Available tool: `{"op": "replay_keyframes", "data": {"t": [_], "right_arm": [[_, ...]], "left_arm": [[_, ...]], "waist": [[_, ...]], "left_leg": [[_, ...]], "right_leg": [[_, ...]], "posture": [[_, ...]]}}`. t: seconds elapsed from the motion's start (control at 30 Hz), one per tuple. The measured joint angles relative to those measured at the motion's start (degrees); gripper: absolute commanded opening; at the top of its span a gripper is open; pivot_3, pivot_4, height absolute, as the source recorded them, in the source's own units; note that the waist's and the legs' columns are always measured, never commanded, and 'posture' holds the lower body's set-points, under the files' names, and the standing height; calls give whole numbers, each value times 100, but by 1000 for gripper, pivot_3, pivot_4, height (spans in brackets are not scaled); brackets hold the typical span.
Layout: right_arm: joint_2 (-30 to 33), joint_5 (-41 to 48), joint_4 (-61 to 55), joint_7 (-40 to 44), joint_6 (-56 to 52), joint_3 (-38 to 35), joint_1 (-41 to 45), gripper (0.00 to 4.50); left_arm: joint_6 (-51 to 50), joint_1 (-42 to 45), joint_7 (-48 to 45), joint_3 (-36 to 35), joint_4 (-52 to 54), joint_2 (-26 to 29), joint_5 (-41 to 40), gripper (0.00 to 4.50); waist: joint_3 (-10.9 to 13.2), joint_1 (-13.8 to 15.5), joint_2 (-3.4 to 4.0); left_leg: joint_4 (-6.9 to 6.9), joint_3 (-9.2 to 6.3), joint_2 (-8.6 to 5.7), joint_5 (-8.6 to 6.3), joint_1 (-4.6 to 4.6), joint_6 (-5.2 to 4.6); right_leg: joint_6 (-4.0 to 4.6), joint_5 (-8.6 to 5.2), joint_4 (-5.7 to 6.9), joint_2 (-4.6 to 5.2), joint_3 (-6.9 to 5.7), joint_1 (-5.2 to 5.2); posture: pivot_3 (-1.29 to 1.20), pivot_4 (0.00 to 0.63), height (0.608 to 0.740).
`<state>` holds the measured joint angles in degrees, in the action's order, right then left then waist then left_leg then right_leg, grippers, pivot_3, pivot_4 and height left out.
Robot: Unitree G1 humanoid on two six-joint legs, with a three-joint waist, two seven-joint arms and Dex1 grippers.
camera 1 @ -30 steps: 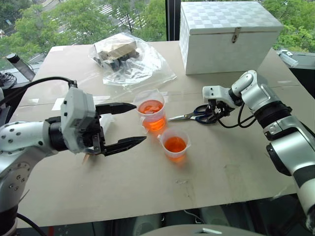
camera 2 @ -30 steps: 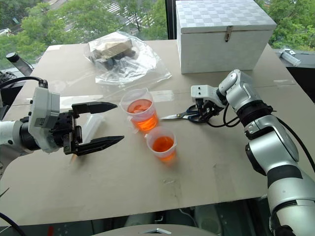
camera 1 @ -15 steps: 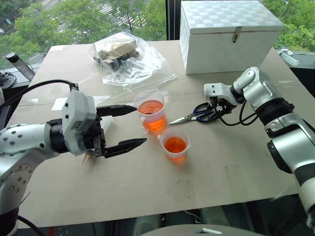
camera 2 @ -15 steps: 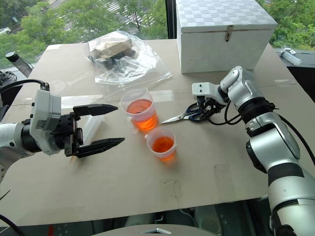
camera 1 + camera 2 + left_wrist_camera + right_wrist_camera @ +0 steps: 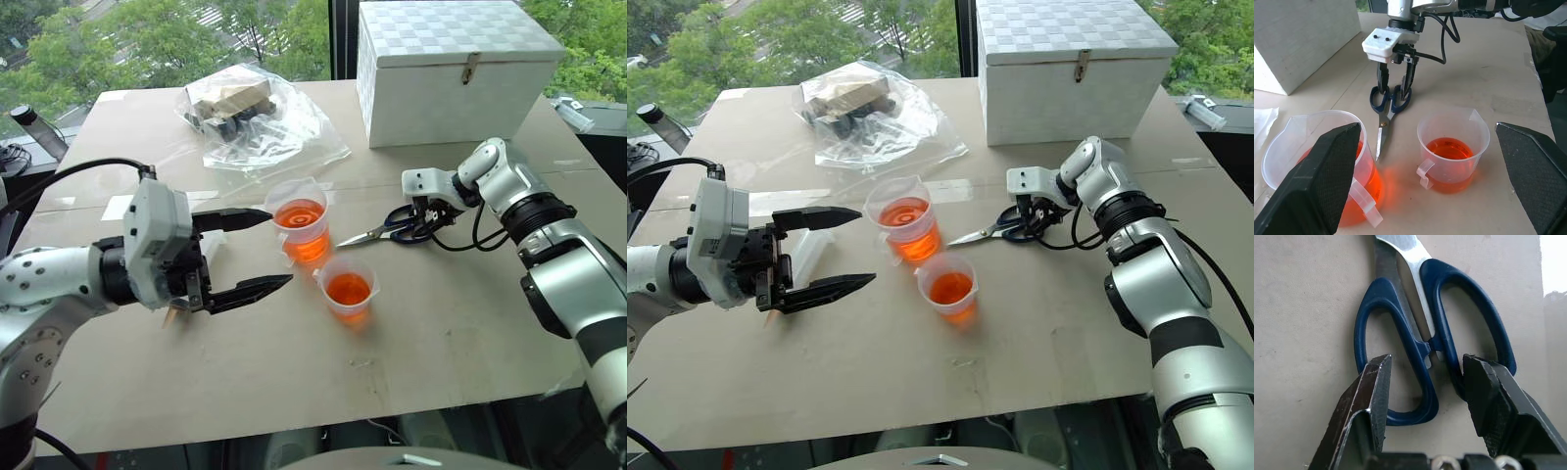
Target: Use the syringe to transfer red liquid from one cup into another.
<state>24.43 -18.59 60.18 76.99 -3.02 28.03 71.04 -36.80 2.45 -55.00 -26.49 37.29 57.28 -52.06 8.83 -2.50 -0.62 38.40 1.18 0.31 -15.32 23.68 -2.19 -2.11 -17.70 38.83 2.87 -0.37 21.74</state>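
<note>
Scissors lie between the half-open right gripper's fingers, ungripped, likely being cleared aside. Left gripper hovers wide open, empty, both cups just ahead, syringe beneath it.

You have two cups on the table. The big cup is farther from you, and the small cup sits just near and right of it. Both hold red liquid.

You have one pair of scissors, right of the cups.

You have one syringe on the left; part of it is hidden.

You have one white box at the far right.

You have one clear bag at the far left, with things inside that you cannot count.

You have two grippers: the left gripper and the right gripper.
</note>
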Motion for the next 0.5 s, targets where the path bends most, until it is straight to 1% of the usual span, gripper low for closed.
{"op": "replay_keyframes", "data": {"t": [0.1, 0.13, 0.2, 0.27, 0.3, 0.5], "right_arm": [[-56, -87, 236, 18, 187, 3, 82, 2459], [-82, -127, 339, 38, 242, 12, 129, 2073], [-112, -158, 402, 70, 248, 19, 159, 1720], [-175, -204, 499, 159, 212, 29, 196, 831], [-187, -238, 517, 191, 188, 29, 204, 731], [-159, -325, 603, 299, 202, 15, 253, 731]], "left_arm": [[0, 0, -3, 0, 0, 0, 0, 4500], [-1, 0, -4, -1, 0, 1, 0, 4500], [-3, 0, -2, -1, 0, 1, 0, 4500], [-9, 0, 3, -1, 0, 1, -1, 4500], [-14, -1, 5, -3, 0, 1, -1, 4500], [-40, 1, 58, -18, 23, 0, -102, 4500]], "waist": [[-1, -1, -2], [-2, 0, -2], [-2, 1, -3], [-8, -7, -11], [-10, -3, -14], [-11, 27, -16]], "left_leg": [[0, 0, 0, 0, -3, 0], [1, 0, 0, 0, -3, 0], [1, 0, 0, 0, -4, 0], [1, 1, 0, 0, -9, 0], [1, 0, 0, 0, -10, 0], [2, -2, 0, 0, -8, 0]], "right_leg": [[0, 0, 1, 0, 0, -2], [0, 0, 2, 0, 0, -2], [0, 0, 2, 0, 0, -2], [0, 0, 2, -1, 2, -6], [0, 0, 4, -1, 2, -7], [0, 0, 3, 1, 0, -6]], "posture": [[0, 150, 740], [0, 150, 740], [0, 150, 740], [0, 150, 740], [0, 150, 740], [0, 150, 740]]}}
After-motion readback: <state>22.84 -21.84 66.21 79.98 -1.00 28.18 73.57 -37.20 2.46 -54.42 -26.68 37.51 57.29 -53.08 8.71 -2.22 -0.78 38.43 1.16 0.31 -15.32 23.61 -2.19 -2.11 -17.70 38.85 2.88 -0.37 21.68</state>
